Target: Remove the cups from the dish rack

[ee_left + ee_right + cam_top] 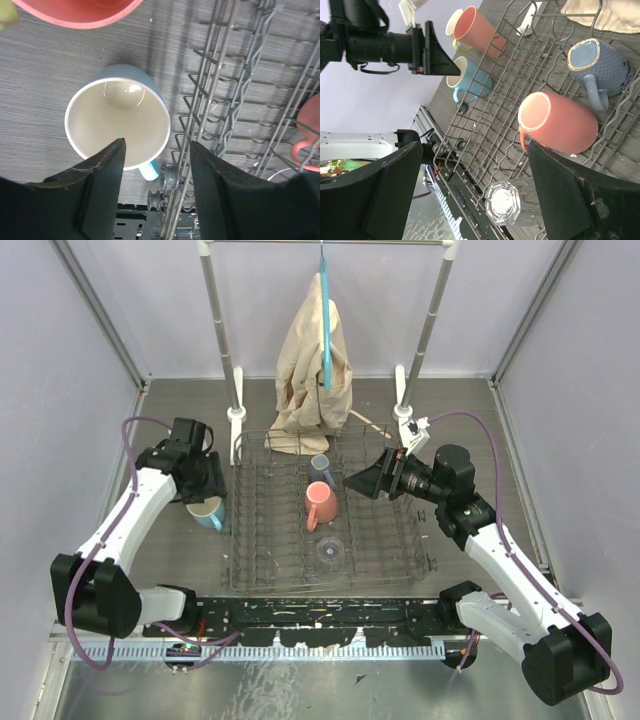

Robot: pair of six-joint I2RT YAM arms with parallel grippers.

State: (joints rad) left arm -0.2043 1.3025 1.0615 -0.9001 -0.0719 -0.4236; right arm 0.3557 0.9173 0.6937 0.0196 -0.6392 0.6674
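Observation:
The dish rack [385, 540] lies mid-table. In it are a salmon-pink mug [321, 503] upside down, a grey-blue mug [321, 468] behind it and a clear glass [330, 552] in front. A light blue mug [207, 512] stands upright on the table left of the rack. My left gripper [157, 145] hovers open just above that mug [117, 125], one finger over its rim, gripping nothing. Beyond it stand another salmon-pink mug [477, 30] and a pale yellow mug [454, 42]. My right gripper [475, 150] is open above the rack's right side, facing the salmon-pink mug [560, 122] and the glass [507, 202].
A silver clothes rail [220, 330] with beige cloth [315, 360] stands behind the rack. The rack's left wall [215, 100] runs close to my left gripper. The arms' black base rail [320, 615] lies along the near edge.

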